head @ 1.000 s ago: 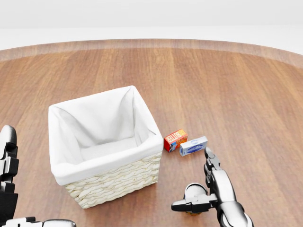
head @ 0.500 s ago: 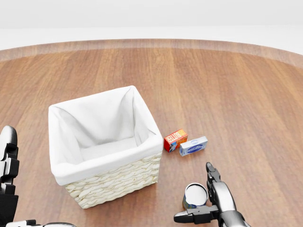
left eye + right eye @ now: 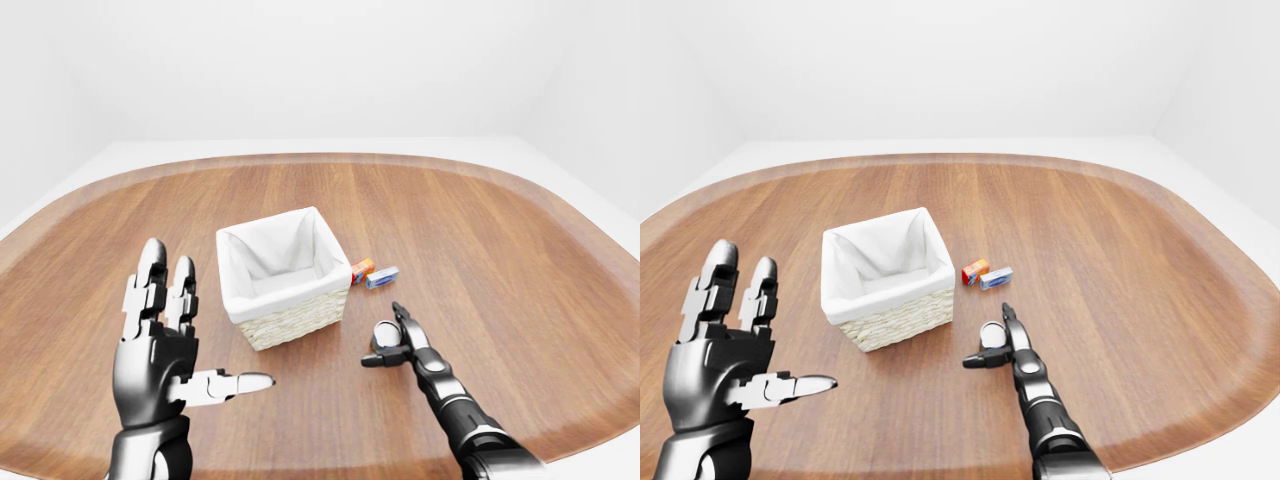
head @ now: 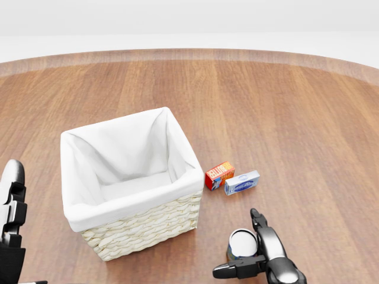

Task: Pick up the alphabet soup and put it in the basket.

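The alphabet soup can point(image 4: 242, 242) stands upright on the wooden table, silver lid up, near the bottom of the head view and to the right of the basket. My right hand point(image 3: 381, 335) is open. Its thumb point(image 4: 232, 269) reaches under the can's left side, and a straight finger point(image 4: 258, 222) runs along its right side. The fingers do not close round the can. The wicker basket point(image 4: 145, 228) with a white cloth liner sits left of the can and holds nothing. My left hand point(image 3: 200, 330) is raised at the left of the left-eye view, open, with its fingers spread.
A small red-orange box point(image 4: 219, 175) and a blue-white box point(image 4: 241, 183) lie side by side just right of the basket, above the can. The round table's edge point(image 3: 560, 215) curves around the scene.
My right hand has slid toward the bottom of the head view, uncovering the can's lid; the can stays in place. The left hand has dropped slightly.
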Motion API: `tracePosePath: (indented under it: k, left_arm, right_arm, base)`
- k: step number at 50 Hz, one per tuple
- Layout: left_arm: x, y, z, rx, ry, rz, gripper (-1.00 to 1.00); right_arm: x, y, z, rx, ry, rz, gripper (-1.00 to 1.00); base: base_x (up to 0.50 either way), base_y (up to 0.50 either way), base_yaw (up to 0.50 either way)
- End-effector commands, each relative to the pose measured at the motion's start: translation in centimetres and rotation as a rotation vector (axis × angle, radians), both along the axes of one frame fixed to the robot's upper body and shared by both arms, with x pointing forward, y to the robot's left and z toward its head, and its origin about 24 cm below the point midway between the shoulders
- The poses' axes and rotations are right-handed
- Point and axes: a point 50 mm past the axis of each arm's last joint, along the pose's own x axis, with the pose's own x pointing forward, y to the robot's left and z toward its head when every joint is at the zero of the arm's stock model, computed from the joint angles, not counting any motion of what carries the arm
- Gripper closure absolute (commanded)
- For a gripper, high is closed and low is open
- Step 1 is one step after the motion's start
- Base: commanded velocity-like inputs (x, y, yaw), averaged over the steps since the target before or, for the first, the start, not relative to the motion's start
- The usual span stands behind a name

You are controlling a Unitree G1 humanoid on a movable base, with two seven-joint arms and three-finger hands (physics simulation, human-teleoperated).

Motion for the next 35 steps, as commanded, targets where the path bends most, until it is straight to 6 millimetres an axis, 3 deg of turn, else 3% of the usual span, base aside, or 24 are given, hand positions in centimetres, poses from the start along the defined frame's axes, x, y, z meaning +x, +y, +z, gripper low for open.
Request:
tracePosePath:
  k: [1, 17, 35]
  left_arm:
    - [-0.1, -0.2, -0.1, 0.002, 0.000, -0.009, -1.00]
    - [-2.0, -0.1, 1.0, -0.016, -0.017, -0.046, -1.00]
    - [-2.0, 0.2, 1.1, -0.022, -0.021, -0.042, -1.00]
  right_arm:
    - [-0.6, -1.0, -1.3, -0.032, 0.113, -0.052, -1.00]
    - [-0.9, -1.0, -1.8, -0.140, 0.158, -0.056, -1.00]
    - [-1.1, -1.0, -1.9, -0.169, 0.165, -0.055, -1.00]
  base:
    - [0.00, 0.00, 0.00]
    - [0.00, 0.00, 0.00]
    - [0.00, 0.00, 0.00]
